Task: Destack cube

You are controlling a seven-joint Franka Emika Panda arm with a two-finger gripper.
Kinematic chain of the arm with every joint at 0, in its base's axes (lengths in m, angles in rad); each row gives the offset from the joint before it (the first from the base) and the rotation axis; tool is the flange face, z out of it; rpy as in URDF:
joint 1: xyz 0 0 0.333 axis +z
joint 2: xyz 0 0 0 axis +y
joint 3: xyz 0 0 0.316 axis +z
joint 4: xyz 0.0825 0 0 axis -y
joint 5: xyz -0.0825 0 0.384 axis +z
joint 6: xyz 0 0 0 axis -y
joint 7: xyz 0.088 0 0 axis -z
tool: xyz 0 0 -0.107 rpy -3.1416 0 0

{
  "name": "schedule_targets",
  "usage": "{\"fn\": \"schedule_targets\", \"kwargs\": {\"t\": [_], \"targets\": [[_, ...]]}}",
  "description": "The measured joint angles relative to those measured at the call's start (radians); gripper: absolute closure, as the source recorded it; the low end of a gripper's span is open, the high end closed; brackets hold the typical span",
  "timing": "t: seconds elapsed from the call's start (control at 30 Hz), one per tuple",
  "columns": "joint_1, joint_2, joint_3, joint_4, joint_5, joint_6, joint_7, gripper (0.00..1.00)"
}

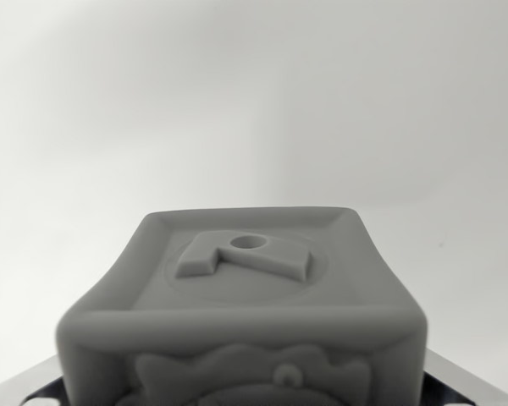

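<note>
A grey cube (245,296) fills the lower middle of the wrist view, very close to the camera. Its top face has a raised rim and a raised letter-like shape with a round hole (247,244). The near face carries an embossed figure, cut off by the bottom edge. Shiny metal and dark parts of my gripper (245,393) show only at the bottom left corner (34,385) and bottom right corner (466,381), pressed close against the cube's two sides. The fingers appear shut on the cube. No second cube is visible; whatever lies below is hidden.
Behind and around the cube there is only a plain white, evenly lit surface with soft shading. No edges, containers or other objects appear in this view.
</note>
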Motion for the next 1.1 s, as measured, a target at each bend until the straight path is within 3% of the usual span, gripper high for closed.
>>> {"fn": "schedule_targets", "kwargs": {"t": [1.1], "targets": [[-0.012,0.111,0.015,0.038,0.004,0.073,-0.001,1.0]]}}
